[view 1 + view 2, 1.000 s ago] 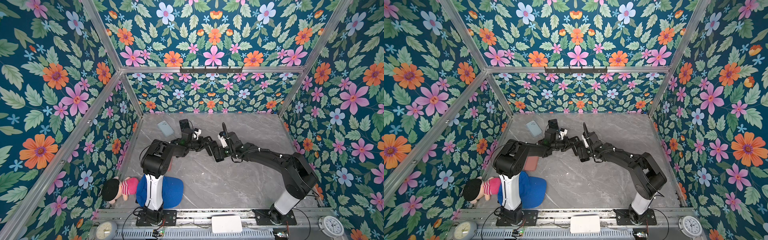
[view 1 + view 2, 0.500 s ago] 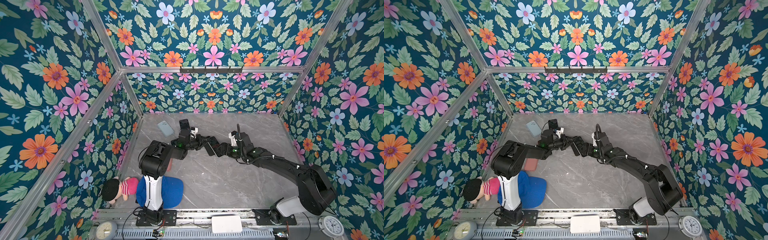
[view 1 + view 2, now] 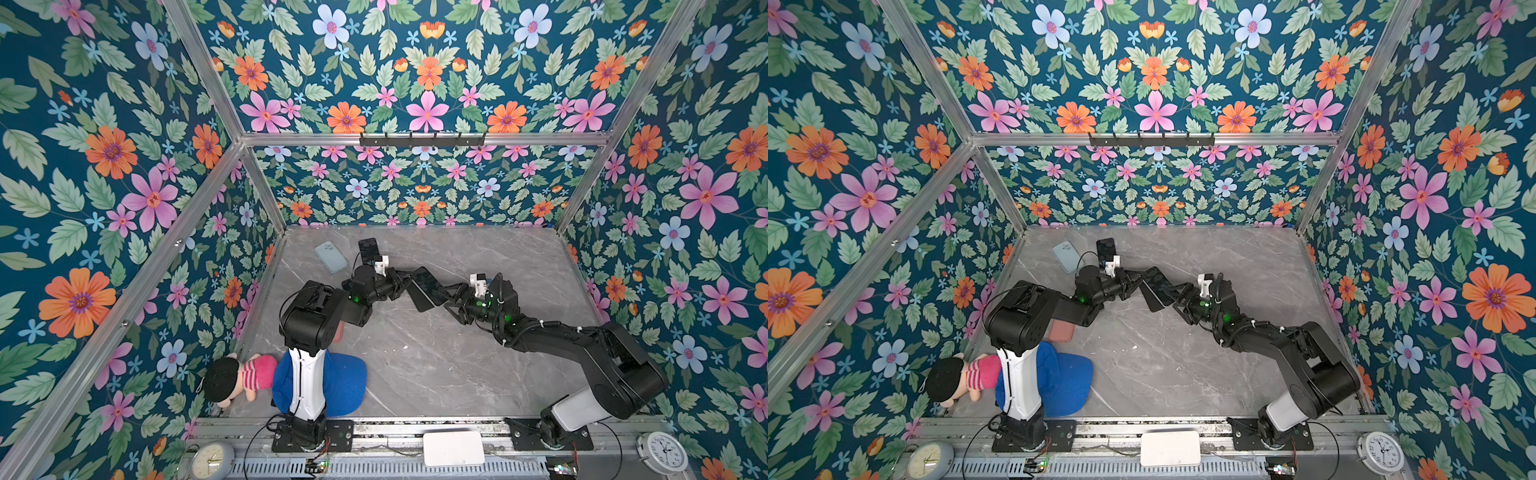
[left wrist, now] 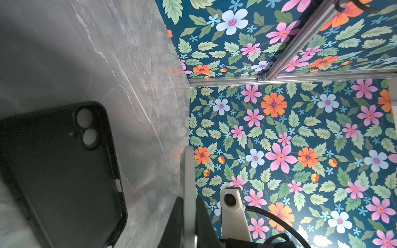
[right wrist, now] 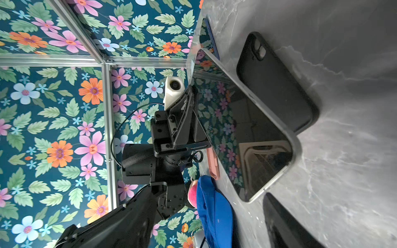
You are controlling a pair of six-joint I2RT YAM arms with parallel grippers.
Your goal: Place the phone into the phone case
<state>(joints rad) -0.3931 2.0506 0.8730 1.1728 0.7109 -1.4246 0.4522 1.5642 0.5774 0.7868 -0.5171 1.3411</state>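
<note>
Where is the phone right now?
The phone is near the middle of the table, held on edge in the left gripper, beside the black case lying flat, with the open right gripper at its other end.

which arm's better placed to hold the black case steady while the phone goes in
Right, probably. The left gripper is shut on the phone, tilting it at the black case on the table. The right gripper is open, holds nothing and sits close beside them.
</note>
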